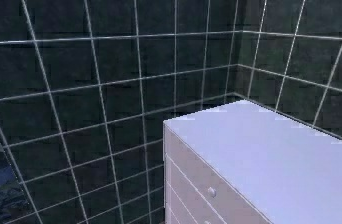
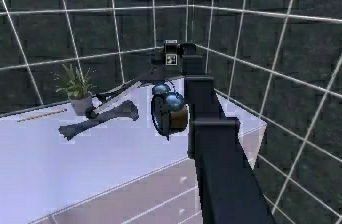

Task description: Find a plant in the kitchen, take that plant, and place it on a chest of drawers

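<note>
A small green plant (image 2: 78, 82) in a pale pot shows at the arm side view's upper left, at the far edge of a white chest of drawers (image 2: 69, 175). The dark arm (image 2: 217, 150) rises from the bottom edge. The gripper (image 2: 83, 114) reaches left, and its thin fingers (image 2: 104, 116) end by the pot. The plant stands at or behind the gripper's far end, so I cannot tell whether it holds anything. In the forward view the chest of drawers (image 1: 279, 150) fills the lower right, with drawer fronts facing left.
Dark tiled walls (image 1: 89, 80) with pale grout close in behind the chest and meet in a corner (image 2: 191, 40). The chest stands tight against them. A narrow bluish patch lies at the forward view's lower left.
</note>
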You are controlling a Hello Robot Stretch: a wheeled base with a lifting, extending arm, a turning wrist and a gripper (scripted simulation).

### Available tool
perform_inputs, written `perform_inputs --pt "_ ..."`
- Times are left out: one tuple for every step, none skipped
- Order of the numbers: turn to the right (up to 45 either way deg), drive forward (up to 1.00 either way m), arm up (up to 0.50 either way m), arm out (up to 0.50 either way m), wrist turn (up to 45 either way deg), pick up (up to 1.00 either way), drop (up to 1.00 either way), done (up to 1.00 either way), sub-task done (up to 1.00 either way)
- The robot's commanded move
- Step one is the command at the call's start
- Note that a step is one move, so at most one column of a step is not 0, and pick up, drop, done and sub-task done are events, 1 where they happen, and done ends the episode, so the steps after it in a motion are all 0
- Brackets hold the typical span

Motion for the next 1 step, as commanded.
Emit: perform_inputs --pt "0.0 0.0 -0.12 0.0 0.0 0.0 0.0 0.0 0.0"
